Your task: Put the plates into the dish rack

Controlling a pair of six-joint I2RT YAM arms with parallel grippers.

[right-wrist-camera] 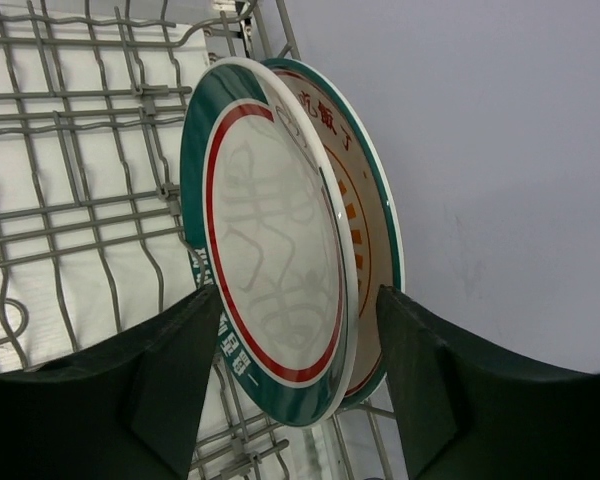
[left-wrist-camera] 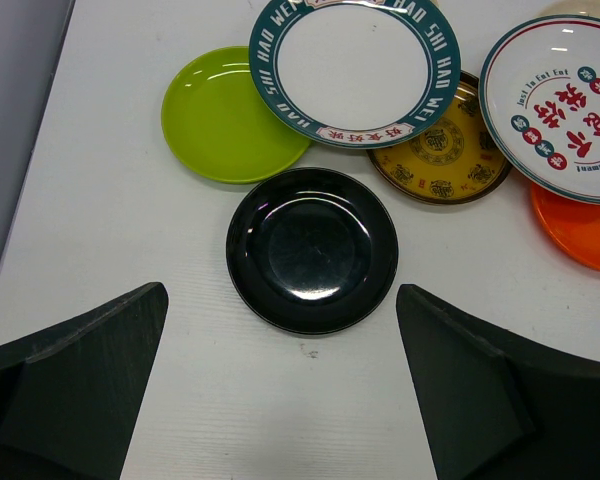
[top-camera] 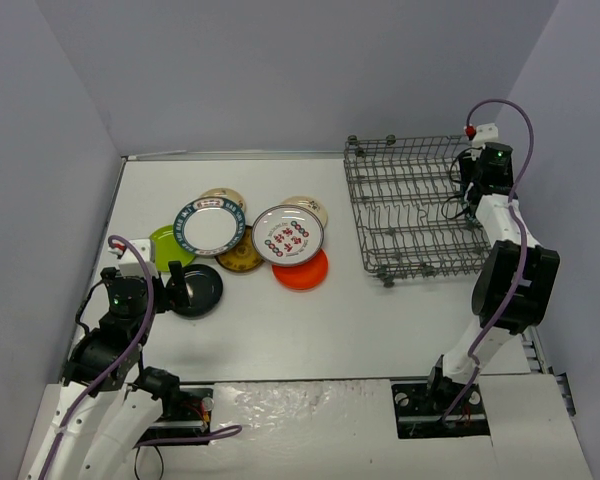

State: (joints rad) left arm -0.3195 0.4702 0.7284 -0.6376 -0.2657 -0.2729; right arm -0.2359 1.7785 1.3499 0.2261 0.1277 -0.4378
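- Left gripper (left-wrist-camera: 280,292): fingers spread wide, holding nothing, poised above the table (top-camera: 380,320) at the near left.
- Black plate (left-wrist-camera: 312,250): lies flat, face up, straight ahead of this gripper and centred between its fingers. It is round, so it has no long axis. It touches the lime-green plate (left-wrist-camera: 225,120) but sits apart from the other loose plates beyond it.
- The left arm is much the nearer to these loose plates.
- Right gripper (right-wrist-camera: 298,300): jaws spread to either side of two patterned plates (right-wrist-camera: 275,270), which stand on edge between the tines.
- Dish rack (top-camera: 410,210): far right, well apart from the black plate.
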